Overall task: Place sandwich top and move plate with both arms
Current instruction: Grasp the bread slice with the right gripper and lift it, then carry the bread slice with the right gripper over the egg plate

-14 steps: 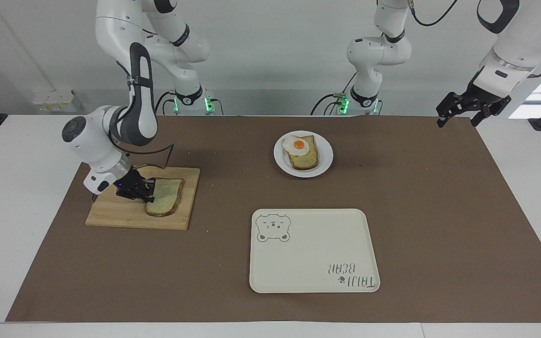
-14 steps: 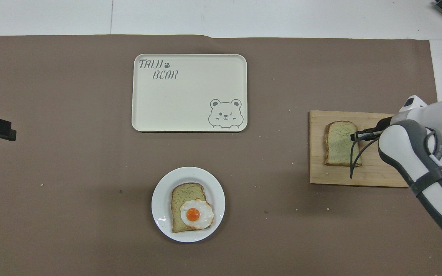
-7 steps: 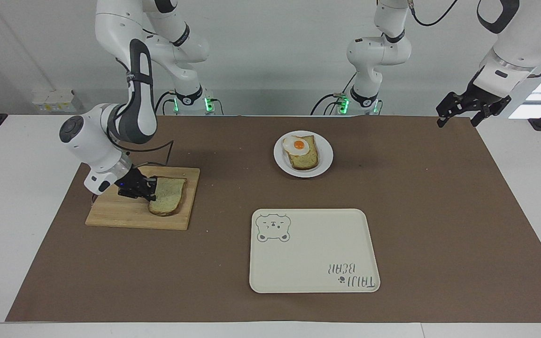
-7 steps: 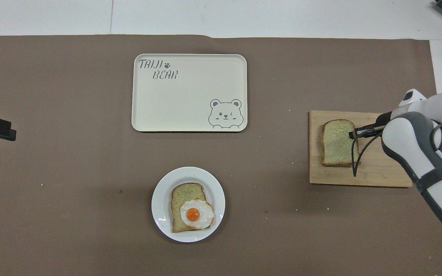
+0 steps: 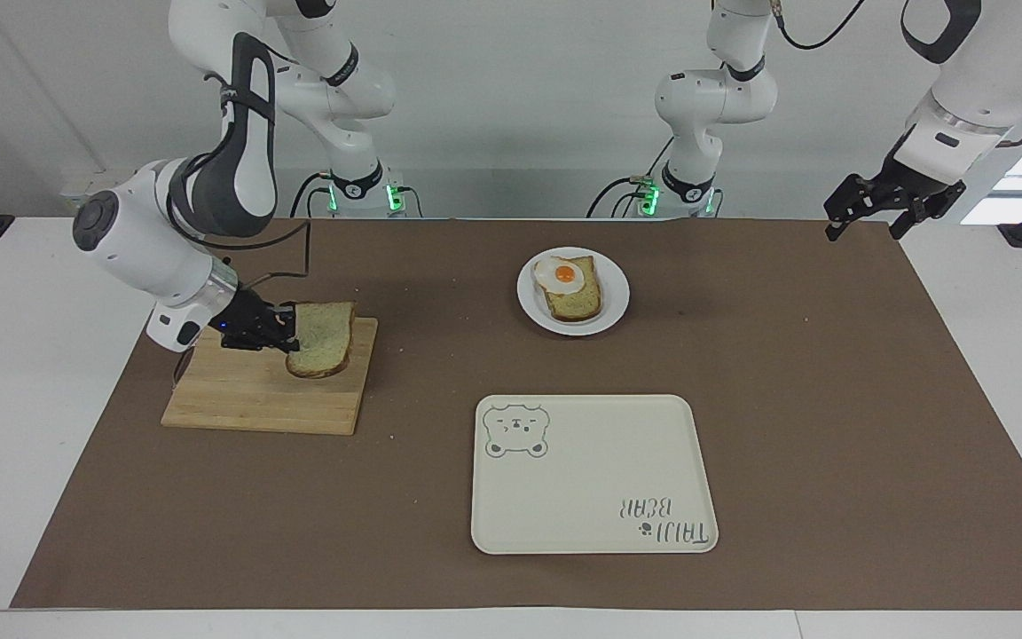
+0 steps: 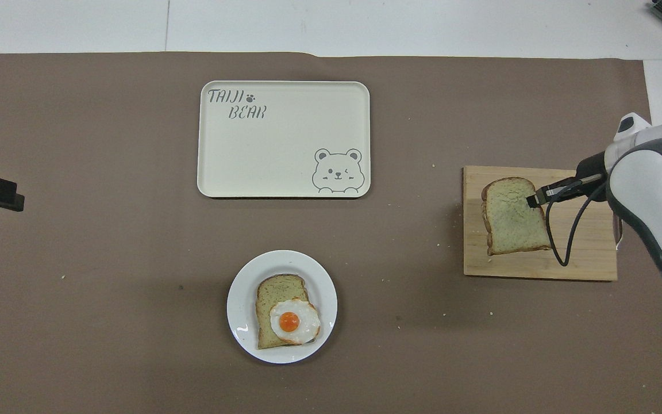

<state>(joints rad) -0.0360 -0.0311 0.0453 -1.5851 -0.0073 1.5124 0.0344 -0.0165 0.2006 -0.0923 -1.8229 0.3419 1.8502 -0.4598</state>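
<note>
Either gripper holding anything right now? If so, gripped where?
Right gripper is shut on the sandwich top, pinching one side edge, lifted over the cutting board. Left gripper is open and holds nothing, waiting.

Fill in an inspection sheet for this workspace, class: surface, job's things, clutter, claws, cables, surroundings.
Surface: brown mat on a white table, scattered crumbs.
Job's things: plain slice raised over the board, held by one edge; plate carries the egg slice, nearer the robots than the tray.
Clutter: nothing seen apart from the crumbs.
Claws: right claw shut on the plain slice; left claw open, waiting in the air over the mat's edge at its own end.
Cables: black cable loops from the right wrist over the board.
Surroundings: white wall, arm bases with green lights.
</note>
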